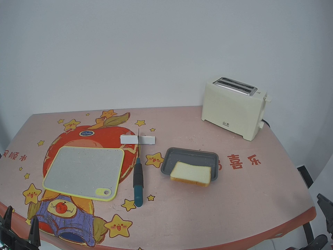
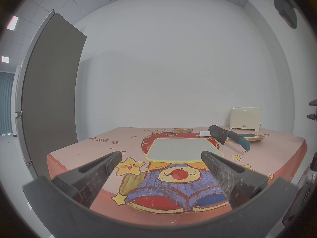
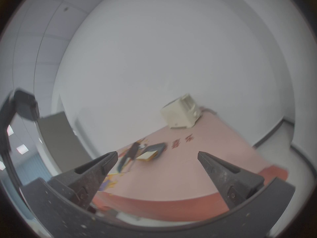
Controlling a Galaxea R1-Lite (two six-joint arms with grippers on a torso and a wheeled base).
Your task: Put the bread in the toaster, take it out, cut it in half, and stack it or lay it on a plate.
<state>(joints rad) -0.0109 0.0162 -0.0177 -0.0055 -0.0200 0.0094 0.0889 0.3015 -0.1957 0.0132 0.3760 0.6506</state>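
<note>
A slice of bread (image 1: 191, 173) lies on the near edge of a dark grey tray (image 1: 190, 157) at the table's middle right. The cream toaster (image 1: 234, 107) stands at the back right with empty slots. A knife (image 1: 138, 177) with a black and teal handle rests blade-up in a white holder (image 1: 137, 140), right of the grey cutting board (image 1: 84, 172). My left gripper (image 2: 158, 164) hangs open off the table's near left corner, facing the cutting board (image 2: 182, 149). My right gripper (image 3: 157, 164) is open off the near right edge, with the toaster (image 3: 181, 112) and bread (image 3: 147, 155) far ahead.
The table (image 1: 242, 198) wears a pink cloth printed with a red apple and stars. A white wall stands behind it. The toaster's cord (image 1: 265, 122) runs off the right edge. Bare cloth lies along the near right of the table.
</note>
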